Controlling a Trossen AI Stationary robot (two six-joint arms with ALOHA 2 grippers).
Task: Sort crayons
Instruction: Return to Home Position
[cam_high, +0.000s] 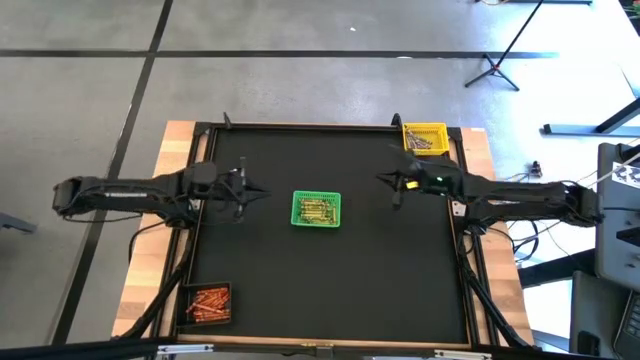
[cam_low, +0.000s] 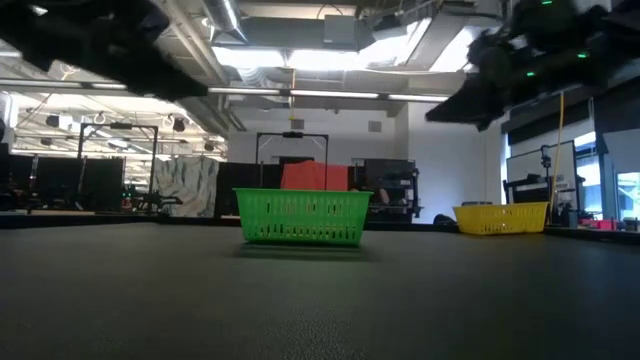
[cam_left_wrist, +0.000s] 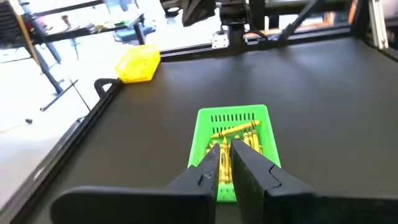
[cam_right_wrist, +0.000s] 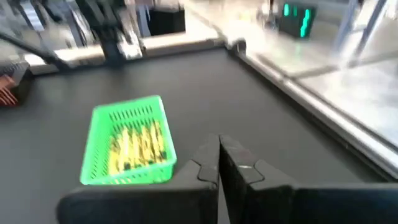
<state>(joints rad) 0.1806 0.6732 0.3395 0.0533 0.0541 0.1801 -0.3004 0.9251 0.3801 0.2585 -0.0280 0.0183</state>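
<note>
Overhead: two dark arms reach in from opposite sides of the black table (cam_high: 330, 290), both lifted off its surface.
Left gripper (cam_high: 260, 194): hangs just left of the green basket (cam_high: 295, 209) and points toward it. Its fingers (cam_left_wrist: 208, 171) are drawn almost together with only a sliver between them, carrying nothing.
Right gripper (cam_high: 382, 181): hangs to the right of the green basket and a little farther back, apart from it. Its fingers (cam_right_wrist: 242, 168) are closed tip to tip and empty.
Green basket: upright at mid-table, holding a layer of yellow-green crayons (cam_left_wrist: 239, 132) lying flat.
Yellow basket (cam_high: 426, 127): at the far right corner, with grey crayons (cam_high: 420, 144) inside.
Black bin (cam_high: 185, 303): at the near left corner, with orange crayons (cam_high: 208, 300) heaped inside.
Table level: the green basket stands in front and the yellow basket sits behind it to the right. Both arms show only as dark shapes overhead.
</note>
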